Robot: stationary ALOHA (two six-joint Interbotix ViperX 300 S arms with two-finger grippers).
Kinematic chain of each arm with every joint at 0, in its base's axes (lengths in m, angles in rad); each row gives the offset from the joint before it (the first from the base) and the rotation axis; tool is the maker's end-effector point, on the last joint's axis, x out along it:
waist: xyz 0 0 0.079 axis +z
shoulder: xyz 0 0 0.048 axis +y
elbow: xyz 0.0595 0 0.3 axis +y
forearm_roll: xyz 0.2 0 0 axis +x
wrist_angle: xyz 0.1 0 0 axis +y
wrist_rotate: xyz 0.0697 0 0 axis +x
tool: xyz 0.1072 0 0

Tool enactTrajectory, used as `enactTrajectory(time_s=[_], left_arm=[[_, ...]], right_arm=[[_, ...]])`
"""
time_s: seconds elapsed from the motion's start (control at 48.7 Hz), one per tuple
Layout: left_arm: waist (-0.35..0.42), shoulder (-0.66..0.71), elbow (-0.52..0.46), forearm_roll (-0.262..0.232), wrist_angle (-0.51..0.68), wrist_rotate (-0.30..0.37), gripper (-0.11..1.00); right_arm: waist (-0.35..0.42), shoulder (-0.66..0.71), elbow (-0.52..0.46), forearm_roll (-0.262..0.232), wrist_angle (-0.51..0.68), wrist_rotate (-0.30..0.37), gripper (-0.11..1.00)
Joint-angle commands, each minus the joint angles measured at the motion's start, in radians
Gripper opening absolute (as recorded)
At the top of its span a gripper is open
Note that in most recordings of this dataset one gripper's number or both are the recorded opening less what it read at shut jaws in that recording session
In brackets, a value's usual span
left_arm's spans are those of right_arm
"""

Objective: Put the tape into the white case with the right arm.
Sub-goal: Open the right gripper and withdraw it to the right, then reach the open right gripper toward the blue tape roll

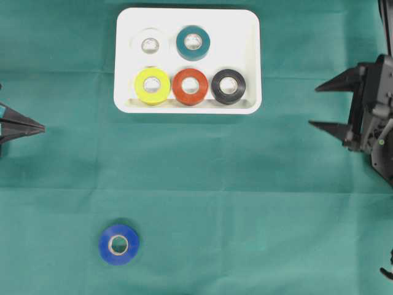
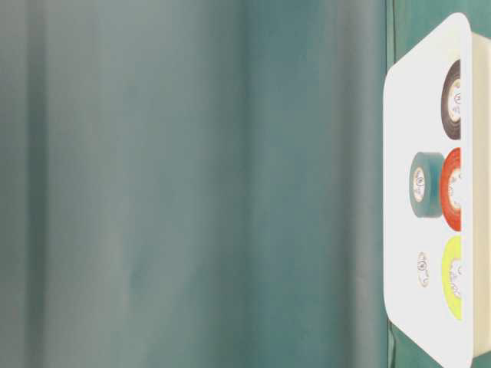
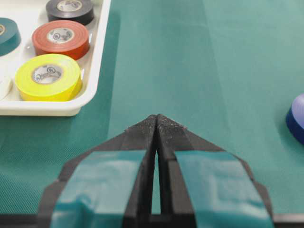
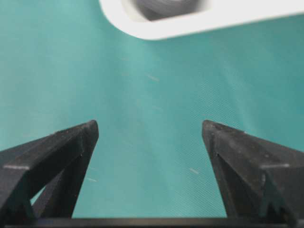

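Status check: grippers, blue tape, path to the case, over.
Right gripper open, empty, at right edge. Left gripper shut, empty. Blue tape on the cloth, outside the white case. Nothing between gripper and tape.

Overhead view looks straight down on the white case (image 1: 188, 60), taking in the whole cloth. Table-level view sits low and close, turned sideways, the case at its right edge. Both wrist views look low along their fingers, each sharing a case corner.
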Motion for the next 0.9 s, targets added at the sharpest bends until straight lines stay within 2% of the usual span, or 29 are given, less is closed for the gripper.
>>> enactTrajectory(time_s=[0.0, 0.267, 0.39, 0.658, 0.884], left_arm=[[0.002, 0.009, -0.012, 0.0, -0.005, 0.0, 0.0], [0.002, 0.009, -0.012, 0.0, -0.005, 0.0, 0.0], [0.002, 0.009, -0.011, 0.0, -0.005, 0.0, 0.0], [0.002, 0.009, -0.012, 0.0, -0.005, 0.0, 0.0], [0.002, 0.009, -0.011, 0.0, -0.005, 0.002, 0.0]], right_arm=[[0.049, 0.005, -0.009, -0.003, -0.038, 0.0, 0.67], [0.196, 0.034, -0.006, -0.003, -0.046, -0.006, 0.67], [0.242, 0.038, 0.006, -0.023, -0.046, -0.009, 0.66], [0.261, 0.035, 0.021, -0.077, -0.074, -0.008, 0.66], [0.265, 0.084, -0.023, -0.117, -0.107, -0.008, 0.66]])
